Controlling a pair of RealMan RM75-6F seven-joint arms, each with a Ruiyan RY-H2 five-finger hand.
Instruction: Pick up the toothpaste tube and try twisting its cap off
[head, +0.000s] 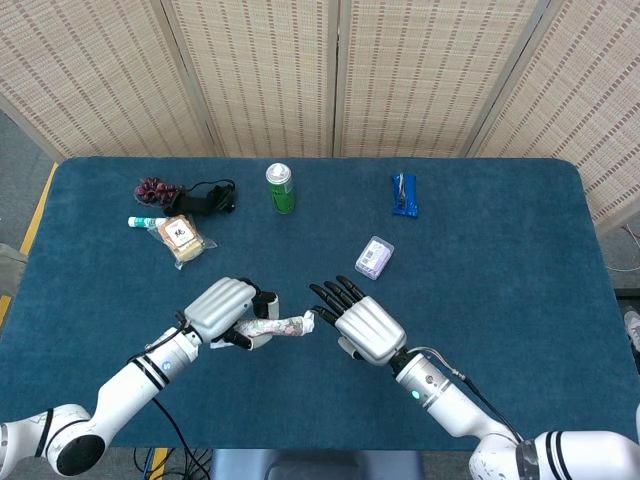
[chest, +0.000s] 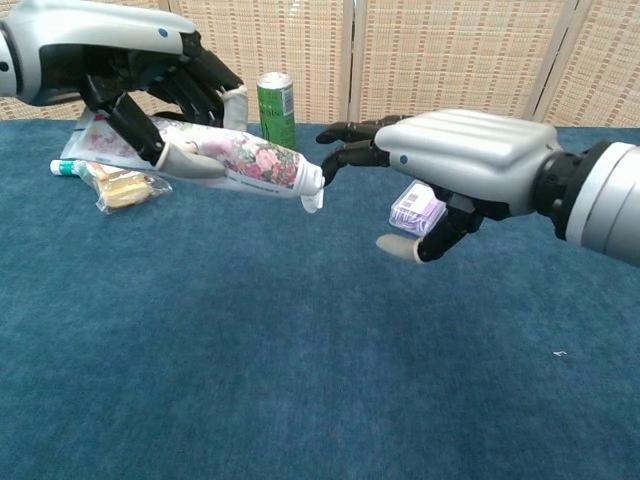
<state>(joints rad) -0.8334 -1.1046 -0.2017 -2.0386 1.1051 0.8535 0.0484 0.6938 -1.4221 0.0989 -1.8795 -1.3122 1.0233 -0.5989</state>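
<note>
My left hand (head: 222, 308) grips the flower-printed toothpaste tube (head: 277, 326) by its body and holds it above the table, cap end pointing right. In the chest view the left hand (chest: 125, 62) wraps the tube (chest: 235, 156), and its white cap (chest: 312, 188) sticks out free. My right hand (head: 364, 329) hovers just right of the cap (head: 308, 322), fingers stretched toward it and thumb hanging apart below. The right hand (chest: 465, 163) holds nothing. Its fingertips (chest: 330, 160) sit right beside the cap; whether they touch it I cannot tell.
A green can (head: 281, 188) stands at the back middle. A small purple box (head: 374, 257) lies behind my right hand, a blue wrapper (head: 403, 194) further back. At the back left lie a sandwich packet (head: 180, 237), grapes (head: 153, 187), a black object (head: 207, 197) and a small tube (head: 146, 222).
</note>
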